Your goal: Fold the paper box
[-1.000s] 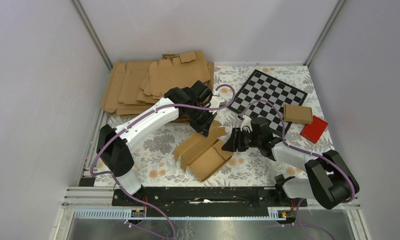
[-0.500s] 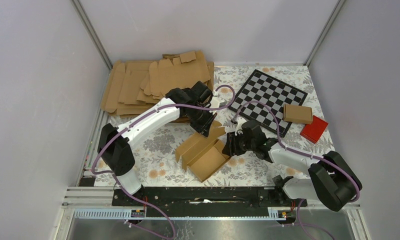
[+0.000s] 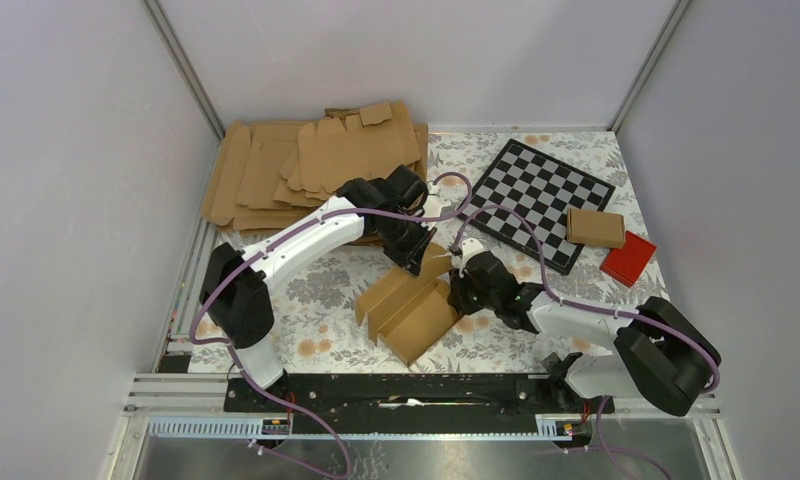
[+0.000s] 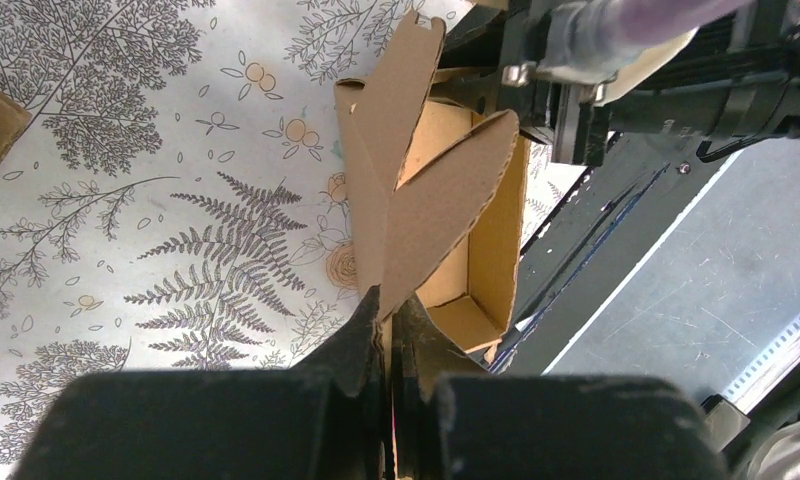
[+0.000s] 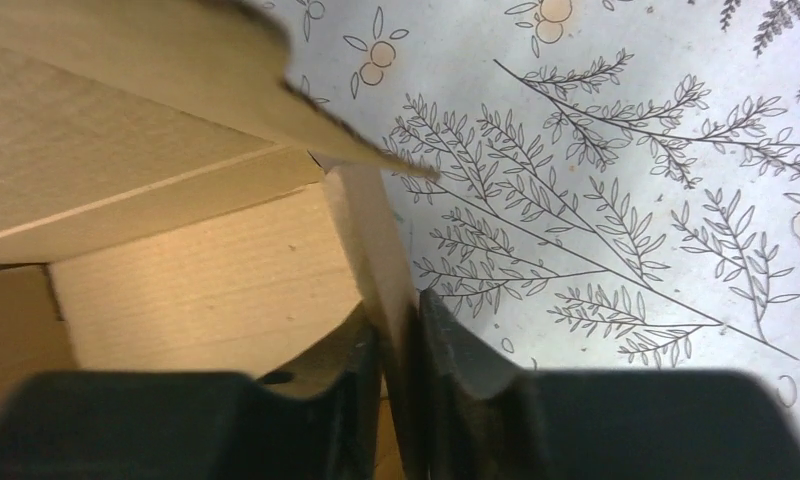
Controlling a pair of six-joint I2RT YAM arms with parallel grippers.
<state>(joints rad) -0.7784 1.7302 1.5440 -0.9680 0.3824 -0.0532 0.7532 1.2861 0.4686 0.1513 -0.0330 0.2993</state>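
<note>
My left pincer [image 4: 389, 335] is clamped tight on an upright flap of the paper box [image 3: 416, 325]; my right pincer [image 5: 398, 335] is closing on its side wall on the bench [image 3: 326, 300]

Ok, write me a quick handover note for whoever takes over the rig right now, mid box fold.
Left gripper: shut on one upright flap of the paper box.
Right gripper: closing on the box's side wall on its own side.
Box: on the table, between both grippers.
Done: walls partly raised, tray shape forming.
Left: flaps not tucked in, box open on top.
</note>
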